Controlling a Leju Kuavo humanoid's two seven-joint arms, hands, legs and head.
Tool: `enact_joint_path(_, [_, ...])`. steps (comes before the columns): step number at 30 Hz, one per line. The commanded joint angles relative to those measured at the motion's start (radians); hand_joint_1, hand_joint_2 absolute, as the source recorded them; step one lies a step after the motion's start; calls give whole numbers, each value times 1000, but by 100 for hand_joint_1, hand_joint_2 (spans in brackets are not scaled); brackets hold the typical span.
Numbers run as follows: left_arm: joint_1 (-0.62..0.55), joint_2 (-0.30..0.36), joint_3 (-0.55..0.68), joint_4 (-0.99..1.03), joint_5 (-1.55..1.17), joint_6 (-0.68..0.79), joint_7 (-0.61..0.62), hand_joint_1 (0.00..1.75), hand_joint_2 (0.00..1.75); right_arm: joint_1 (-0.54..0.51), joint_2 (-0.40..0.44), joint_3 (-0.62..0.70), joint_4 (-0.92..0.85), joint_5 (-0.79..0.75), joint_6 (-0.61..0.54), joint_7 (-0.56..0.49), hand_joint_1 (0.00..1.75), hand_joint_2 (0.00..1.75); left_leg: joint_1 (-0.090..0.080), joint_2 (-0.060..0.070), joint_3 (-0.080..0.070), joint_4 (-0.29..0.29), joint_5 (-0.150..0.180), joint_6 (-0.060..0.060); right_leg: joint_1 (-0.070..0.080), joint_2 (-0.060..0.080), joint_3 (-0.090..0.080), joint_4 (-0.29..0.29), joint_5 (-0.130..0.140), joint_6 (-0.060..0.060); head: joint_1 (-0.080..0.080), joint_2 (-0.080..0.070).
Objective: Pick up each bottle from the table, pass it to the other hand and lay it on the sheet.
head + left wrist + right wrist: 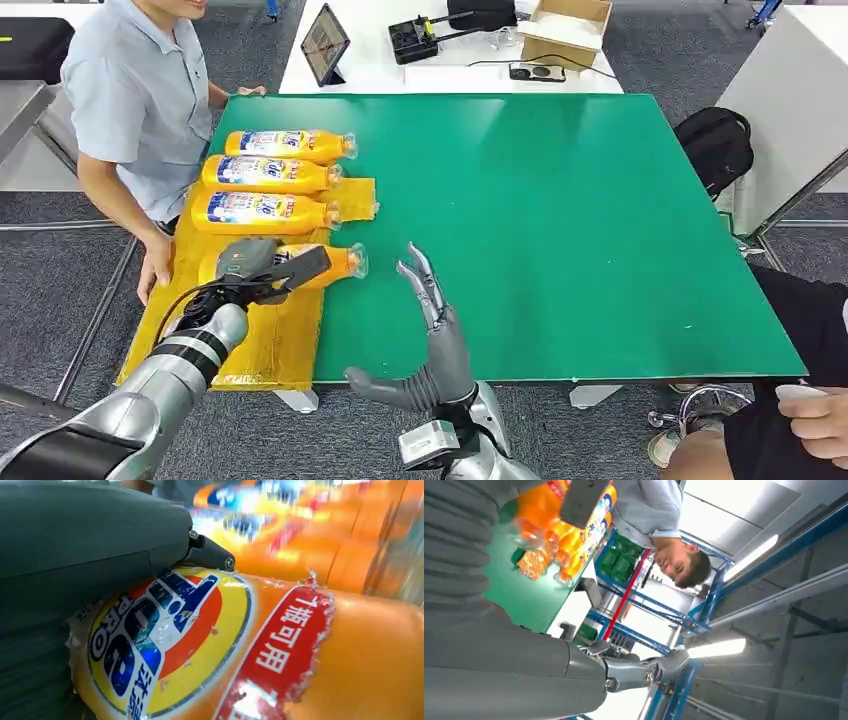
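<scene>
My left hand point(262, 268) grips the fourth bottle point(335, 262) at lower left of the head view, over the yellow sheet point(262, 345), long axis pointing right toward my empty, fingers-spread right hand point(432, 325).

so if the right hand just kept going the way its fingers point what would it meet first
Probably nothing soon. The right hand is open, fingers pointing up and away over bare green table. The held bottle lies off to its left, outside that line. Depth is hard to judge from the head view.
</scene>
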Motion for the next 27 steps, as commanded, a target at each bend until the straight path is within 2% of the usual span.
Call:
enact_joint_path(1, [-97, -20, -101, 180, -70, -18, 59, 138, 175, 6, -8, -22, 18, -9, 10, -33, 0, 175, 1, -1, 1, 0, 0, 1, 2, -2, 2, 0, 0, -3, 0, 0])
enact_joint_path(2, [-97, -20, -101, 180, -70, -18, 59, 138, 175, 6, -8, -22, 18, -9, 10, -33, 0, 175, 0, -1, 1, 0, 0, 1, 1, -2, 2, 0, 0, -2, 0, 0])
enact_joint_path(3, [-88, -23, -88, 177, -58, -22, 45, 65, 175, 13, -6, -23, 17, -12, 14, -33, 0, 175, 0, -1, 1, 0, 0, 1, 1, -2, 2, -1, 0, -2, 0, 0])
enact_joint_path(4, [-81, -26, -62, 170, -27, -31, 10, 19, 175, 16, -5, -26, 19, -12, 17, -33, 0, 175, 0, -1, 2, 0, 0, 1, 1, -2, 3, -1, 0, -3, 0, 0])
enact_joint_path(5, [-76, -32, -30, 167, 14, -51, -25, 14, 175, 16, -5, -26, 24, -10, 19, -33, 0, 175, 0, 0, 2, -1, 0, 1, 1, -1, 3, -1, 0, -2, 0, 0])
enact_joint_path(6, [-70, -42, 21, 164, 81, -104, -83, 0, 175, 15, -5, -27, 22, -15, 24, -33, 0, 175, 0, 0, 2, -1, 0, 1, 1, -1, 2, -1, 0, -2, 0, 0])
enact_joint_path(10, [-52, -52, 90, 133, 195, -216, -232, 0, 175, 11, -6, -31, 25, -33, 37, -33, 0, 175, 0, 0, 2, 0, 0, 1, 1, -1, 2, -1, 0, -2, 0, 0])
enact_joint_path(14, [-38, -52, 137, 89, 311, -365, -324, 0, 175, 6, -4, -26, 31, -43, 57, -33, 0, 175, 0, 1, 3, -1, 0, 2, 1, 0, 4, -2, 0, -3, 0, 0])
enact_joint_path(17, [-36, -50, 171, 64, 377, -416, -367, 0, 175, 2, -4, -19, 36, -41, 54, -33, 0, 175, 0, 1, 3, -1, 0, 1, 1, 0, 3, -1, 0, -3, 0, 0])
enact_joint_path(22, [-2, -53, 226, -22, 481, -423, -414, 0, 175, 2, -6, -24, 43, -49, 41, -33, 0, 175, 1, 1, 4, -1, -1, 1, 1, 0, 4, -2, 0, -4, -1, 0])
enact_joint_path(24, [46, -81, 272, -115, 541, -352, -473, 0, 175, 8, -8, -27, 39, -47, 41, -33, 0, 175, 0, 2, 4, -1, -1, 2, 1, 1, 4, -1, 0, -3, -1, 0])
enact_joint_path(26, [145, -123, 329, -332, 669, -280, -502, 0, 175, 11, -10, -21, 36, -42, 22, -33, 0, 175, 0, 0, 3, -1, -1, 2, 1, -1, 4, -2, 0, -2, -1, 0])
enact_joint_path(27, [145, -123, 329, -332, 669, -280, -502, 0, 175, 11, -10, -21, 36, -42, 22, -33, 0, 175, 1, 0, 3, -1, -1, 2, 1, -1, 4, -1, -1, -3, -1, 0])
